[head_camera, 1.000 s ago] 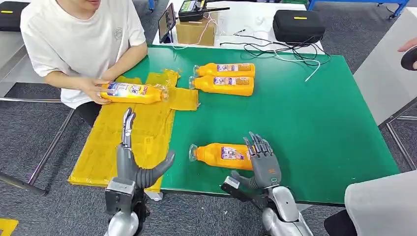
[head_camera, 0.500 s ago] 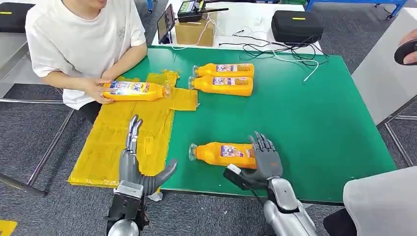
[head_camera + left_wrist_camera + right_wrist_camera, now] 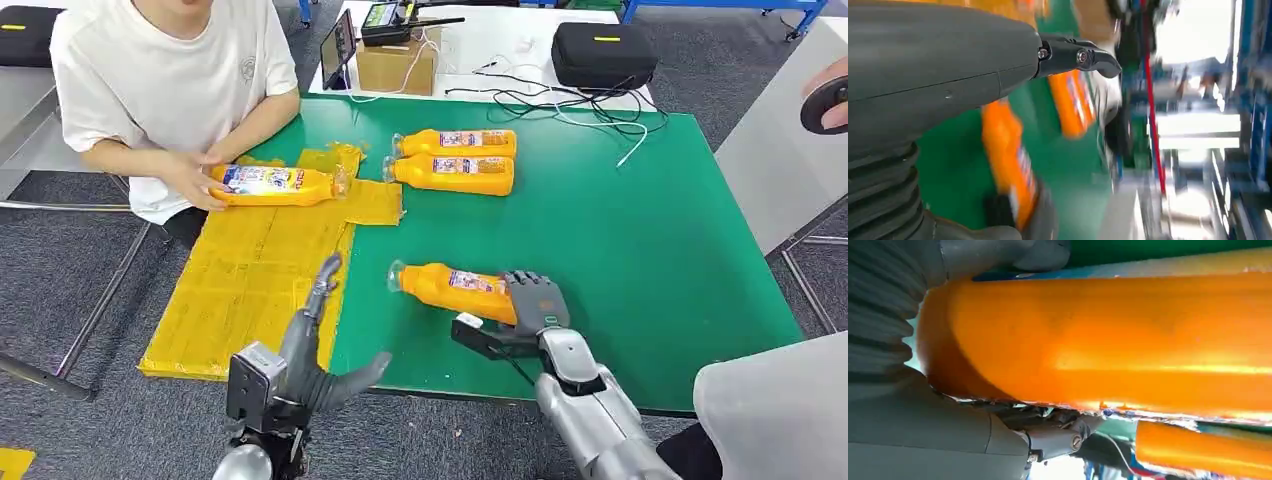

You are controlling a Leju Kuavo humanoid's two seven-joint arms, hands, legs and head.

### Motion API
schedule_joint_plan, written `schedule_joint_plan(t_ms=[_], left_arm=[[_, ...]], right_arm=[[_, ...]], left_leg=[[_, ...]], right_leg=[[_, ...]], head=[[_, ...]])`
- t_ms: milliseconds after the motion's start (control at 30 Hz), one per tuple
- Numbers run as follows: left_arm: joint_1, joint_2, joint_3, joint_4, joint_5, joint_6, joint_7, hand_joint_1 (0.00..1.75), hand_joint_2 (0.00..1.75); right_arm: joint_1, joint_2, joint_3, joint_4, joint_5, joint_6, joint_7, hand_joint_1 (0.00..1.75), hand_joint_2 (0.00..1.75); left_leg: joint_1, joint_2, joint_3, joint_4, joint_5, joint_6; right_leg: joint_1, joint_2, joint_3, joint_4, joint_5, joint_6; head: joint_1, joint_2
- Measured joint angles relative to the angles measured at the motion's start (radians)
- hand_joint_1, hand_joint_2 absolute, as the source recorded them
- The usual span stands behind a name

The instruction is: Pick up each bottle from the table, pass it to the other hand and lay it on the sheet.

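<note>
Right hand (image 3: 535,305) grips bottle (image 3: 455,288) base | cap points left, lying lengthwise | left hand (image 3: 318,345) spread, holding nothing

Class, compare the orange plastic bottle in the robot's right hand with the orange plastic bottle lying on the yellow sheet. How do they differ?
The orange plastic bottle in the right hand is over the green table, gripped by the right hand; the orange plastic bottle on the yellow sheet is touched by a person's hand. The first points its neck left, the second right. Both carry similar labels.
</note>
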Motion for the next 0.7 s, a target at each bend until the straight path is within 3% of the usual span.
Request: schedule_joint_plan(t_ms=[67,200,367,500,700], left_arm=[[0.004,0.000,-0.001,0.000,0.013,-0.035,0.001,0.00,1.75],[0.016,0.000,0.000,0.000,0.014,-0.001,0.003,0.00,1.75],[0.024,-0.018,0.006,0.000,0.111,0.075,-0.037,0.00,1.75],[0.033,-0.030,0.014,0.000,0.133,0.090,-0.053,0.00,1.75],[0.043,-0.030,0.004,0.002,0.154,0.159,-0.205,0.00,1.75]], right_arm=[[-0.014,0.000,0.011,0.012,-0.009,0.010,-0.006,1.75,1.75],[-0.006,-0.006,0.017,0.011,-0.129,-0.012,-0.124,1.75,1.75],[0.079,-0.008,0.001,-0.069,-0.324,-0.078,-0.273,1.75,1.75],[0.125,-0.007,-0.010,-0.115,-0.360,-0.106,-0.302,1.75,1.75],[0.247,0.045,-0.097,-0.273,-0.679,-0.353,-0.583,1.75,1.75]], left_leg=[[0.000,0.000,0.000,0.000,0.000,0.000],[0.000,0.000,0.001,0.000,0.000,0.000],[0.000,-0.001,0.000,0.000,0.000,0.000],[0.000,-0.001,-0.001,0.000,0.000,0.000],[0.000,-0.003,-0.003,0.000,0.000,0.000]], right_leg=[[0.000,0.000,0.000,0.000,0.000,0.000],[0.000,0.000,0.000,0.000,0.000,0.000],[0.000,0.000,0.000,0.000,0.000,0.000],[0.000,0.000,0.000,0.000,0.000,0.000],[0.000,0.000,-0.002,0.000,0.000,0.000]], head=[[0.000,0.000],[0.000,0.000],[0.000,0.000],[0.000,0.000],[0.000,0.000]])
